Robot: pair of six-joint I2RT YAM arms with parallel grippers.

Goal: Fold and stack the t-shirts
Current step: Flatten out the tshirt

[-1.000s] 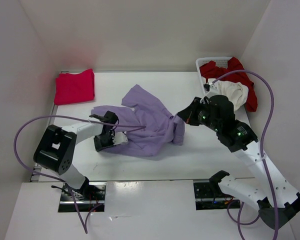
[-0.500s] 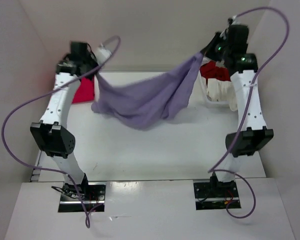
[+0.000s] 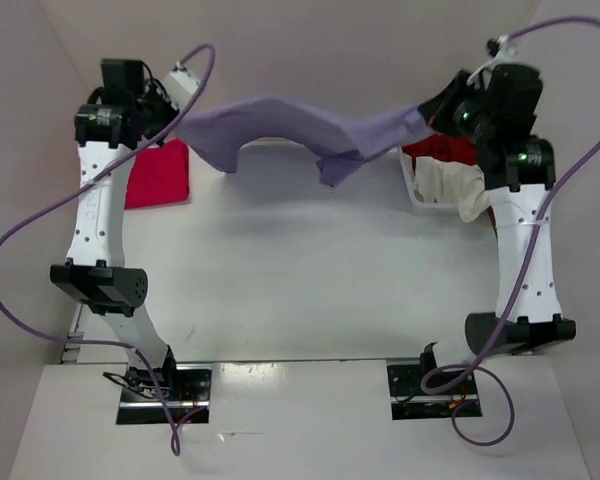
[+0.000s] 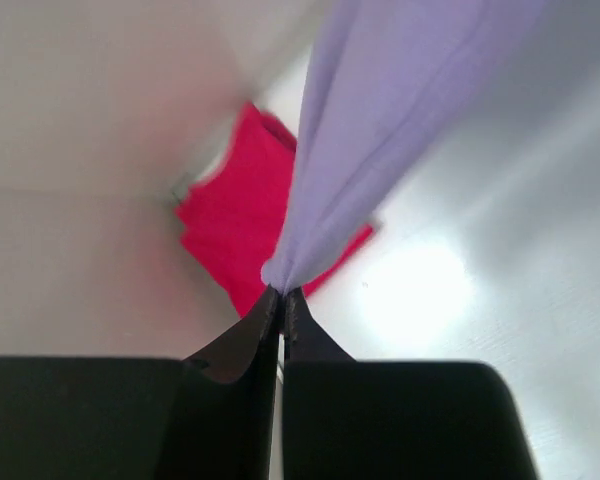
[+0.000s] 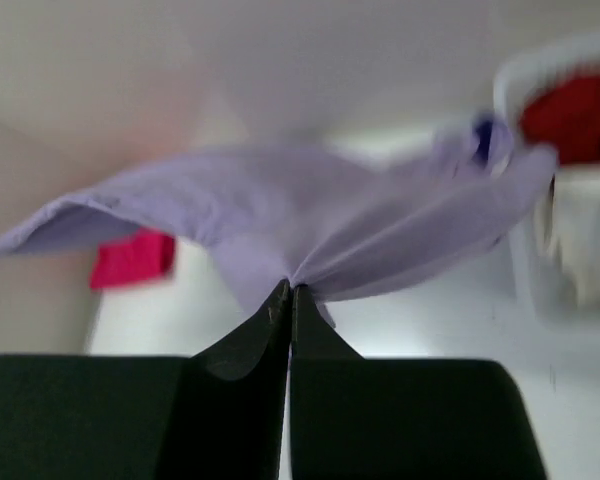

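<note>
As wrists show, left claw [image 4: 282,292], right claw [image 5: 285,288], pinching lavender t-shirt [image 3: 290,120]

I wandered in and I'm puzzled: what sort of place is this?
Probably a robot test cell for folding laundry: white walls box in a table, a left arm and right arm bolted at its edge stretch a purple shirt between them, and a basket holds more.

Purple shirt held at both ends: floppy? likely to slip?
The purple shirt looks very floppy: it drapes between the grips, a flap hanging mid-span. Probably light: left gripper and right gripper carry it by thin pinches. Slip seems possible, since each holds only a small fold.
</note>
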